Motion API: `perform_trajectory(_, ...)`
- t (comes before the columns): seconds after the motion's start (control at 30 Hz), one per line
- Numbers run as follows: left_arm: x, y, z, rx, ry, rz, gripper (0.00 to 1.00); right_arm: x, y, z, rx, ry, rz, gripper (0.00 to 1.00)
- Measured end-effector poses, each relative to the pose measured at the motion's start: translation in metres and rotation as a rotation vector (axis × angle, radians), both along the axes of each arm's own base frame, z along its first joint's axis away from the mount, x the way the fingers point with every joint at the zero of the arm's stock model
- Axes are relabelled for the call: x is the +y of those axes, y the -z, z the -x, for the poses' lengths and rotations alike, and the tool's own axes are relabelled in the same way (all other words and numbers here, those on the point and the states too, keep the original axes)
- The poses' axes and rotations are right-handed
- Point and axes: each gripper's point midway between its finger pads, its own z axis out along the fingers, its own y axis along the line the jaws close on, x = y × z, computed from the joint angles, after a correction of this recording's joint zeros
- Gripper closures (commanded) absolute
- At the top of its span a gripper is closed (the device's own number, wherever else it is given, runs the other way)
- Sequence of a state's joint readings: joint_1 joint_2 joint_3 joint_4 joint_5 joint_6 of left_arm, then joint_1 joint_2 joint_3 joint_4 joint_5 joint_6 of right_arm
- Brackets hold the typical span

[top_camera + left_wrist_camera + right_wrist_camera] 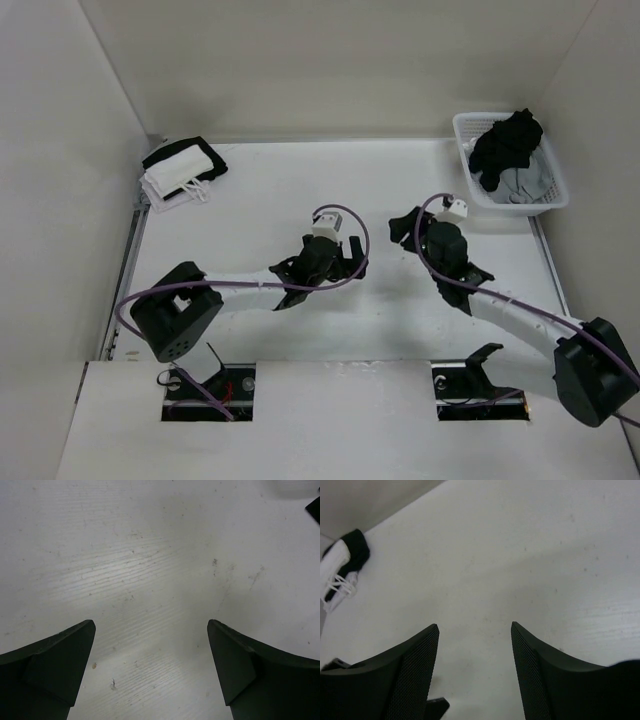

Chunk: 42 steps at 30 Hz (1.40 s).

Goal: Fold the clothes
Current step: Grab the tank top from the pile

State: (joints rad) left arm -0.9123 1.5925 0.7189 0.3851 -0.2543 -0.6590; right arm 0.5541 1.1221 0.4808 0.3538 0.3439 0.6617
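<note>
Wide-apart jaws above scuffed table (160, 565)

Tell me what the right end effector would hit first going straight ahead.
Probably bare table; the right end effector is open and nothing lies ahead. The folded stack sits off to its left.

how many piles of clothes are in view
2: a folded stack at far left, and a loose heap with a black top uppermost in the basket at far right. More pieces may be hidden inside.
</note>
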Motion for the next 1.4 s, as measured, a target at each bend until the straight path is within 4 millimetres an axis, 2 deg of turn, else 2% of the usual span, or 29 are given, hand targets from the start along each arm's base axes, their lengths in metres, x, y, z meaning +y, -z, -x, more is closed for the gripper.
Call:
perform_trajectory(0.17,0.007,-0.022,-0.007,-0.045,-0.008,0.037,0.0,-0.01,-0.068,-0.043,-0.101,0.076,-0.039,0.51)
perform_trajectory(0.2,0.007,-0.026,-0.008,-0.058,-0.003,0.047,0.0,-0.013,-0.082,-0.053,-0.123,0.094,-0.045,0.57)
perform_trajectory(0.23,0.007,-0.03,-0.008,-0.068,0.001,0.055,0.0,-0.02,-0.096,-0.065,-0.145,0.119,-0.047,0.68)
perform_trajectory(0.33,0.009,-0.031,-0.004,-0.09,0.015,0.07,0.0,-0.04,-0.118,-0.092,-0.172,0.178,-0.031,0.9)
perform_trajectory(0.37,0.01,-0.03,-0.003,-0.092,0.019,0.07,0.0,-0.052,-0.125,-0.104,-0.177,0.208,-0.019,0.94)
perform_trajectory(0.43,0.011,-0.025,0.0,-0.086,0.031,0.066,0.0,-0.081,-0.135,-0.128,-0.178,0.281,-0.002,0.95)
perform_trajectory(0.53,0.014,-0.022,0.001,-0.082,0.041,0.079,0.0,-0.146,-0.144,-0.166,-0.166,0.418,0.037,0.94)
perform_trajectory(0.57,0.014,-0.023,-0.001,-0.089,0.04,0.09,0.0,-0.174,-0.142,-0.178,-0.153,0.471,0.052,0.93)
perform_trajectory(0.6,0.015,-0.023,-0.002,-0.092,0.039,0.099,0.06,-0.2,-0.138,-0.187,-0.135,0.517,0.064,0.9)
perform_trajectory(0.63,0.015,-0.023,-0.003,-0.093,0.038,0.109,0.15,-0.224,-0.132,-0.196,-0.114,0.558,0.075,0.87)
perform_trajectory(0.7,0.014,-0.022,-0.005,-0.09,0.043,0.127,0.44,-0.273,-0.114,-0.213,-0.066,0.63,0.089,0.82)
perform_trajectory(0.73,0.013,-0.02,-0.006,-0.085,0.047,0.131,0.5,-0.292,-0.103,-0.219,-0.038,0.656,0.093,0.79)
perform_trajectory(0.77,0.013,-0.018,-0.006,-0.078,0.049,0.135,0.54,-0.312,-0.089,-0.225,-0.005,0.682,0.094,0.77)
perform_trajectory(0.83,0.013,-0.012,-0.009,-0.063,0.047,0.138,0.54,-0.341,-0.058,-0.235,0.064,0.707,0.084,0.67)
perform_trajectory(0.93,0.015,-0.001,-0.012,-0.036,0.048,0.137,0.46,-0.372,-0.011,-0.253,0.155,0.713,0.058,0.53)
perform_trajectory(1.03,0.017,0.002,-0.015,-0.025,0.043,0.145,0.36,-0.389,0.024,-0.262,0.219,0.712,0.033,0.44)
perform_trajectory(1.13,0.017,0.003,-0.019,-0.027,0.039,0.158,0.3,-0.4,0.041,-0.273,0.239,0.716,0.01,0.39)
perform_trajectory(1.2,0.016,0.008,-0.02,-0.02,0.045,0.161,0.29,-0.402,0.042,-0.281,0.232,0.716,-0.013,0.38)
perform_trajectory(1.3,0.014,0.02,-0.017,0.007,0.062,0.154,0.29,-0.398,0.033,-0.301,0.184,0.703,-0.072,0.38)
perform_trajectory(1.4,0.012,0.027,-0.014,0.025,0.077,0.15,0.29,-0.39,0.029,-0.312,0.156,0.682,-0.113,0.39)
